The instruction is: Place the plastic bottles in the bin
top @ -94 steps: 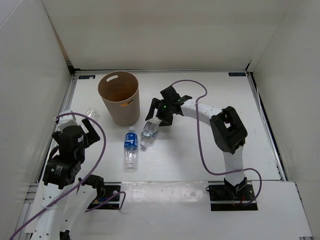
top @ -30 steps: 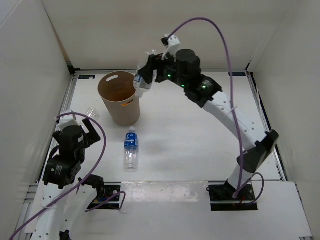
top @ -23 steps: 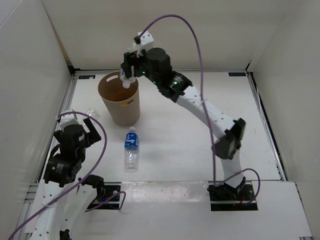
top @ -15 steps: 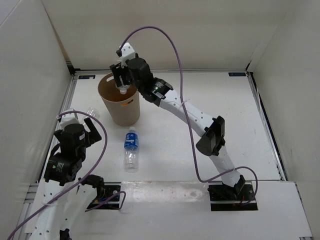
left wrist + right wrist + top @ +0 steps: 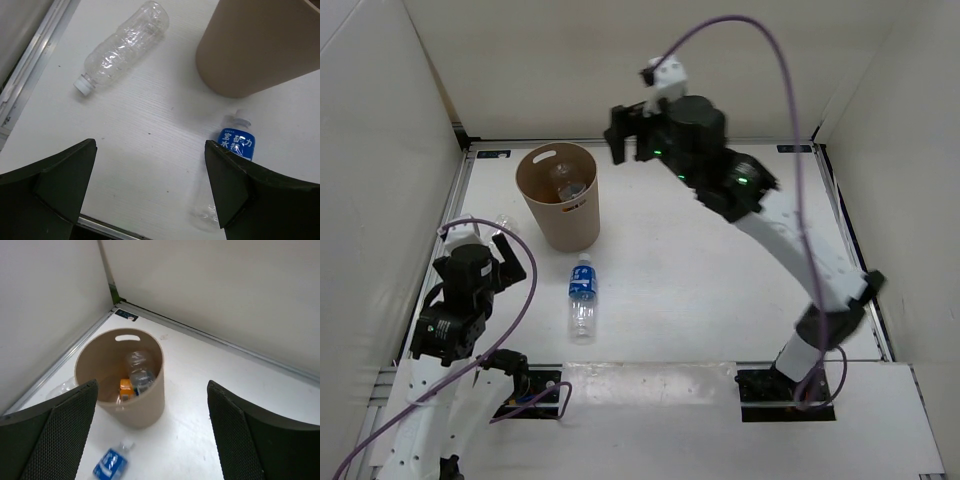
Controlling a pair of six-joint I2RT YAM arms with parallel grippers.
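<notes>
Swinging back from above the bin (image 5: 565, 225), the right gripper (image 5: 622, 133) is now hanging high and off to the right of the rim. Its jaws are spread wide and carrying nothing. The clear bottle (image 5: 139, 367) it was holding half a second ago is now lying inside the bin. From the right wrist view it seems to be leaning on the inner wall with a short orange bottle (image 5: 126, 388) just beside it, though the shadow down there is making the contact hard to judge.

Two bottles are lying on the table (image 5: 700, 290) outside the bin. The blue-labelled bottle (image 5: 582, 296) is resting on its side just in front of the bin, with its white cap pointing toward the bin's base and a small gap between them. The crinkled clear bottle (image 5: 122, 45) is lying on its side to the left of the bin, near the table's left rail, with its cap pointing away from the bin.

The left gripper (image 5: 510, 260) is hovering low over the near left part of the table. Its jaws are wide apart and gripping nothing, and both loose bottles are showing ahead of them in the left wrist view. The bin is standing upright near the far left corner.
</notes>
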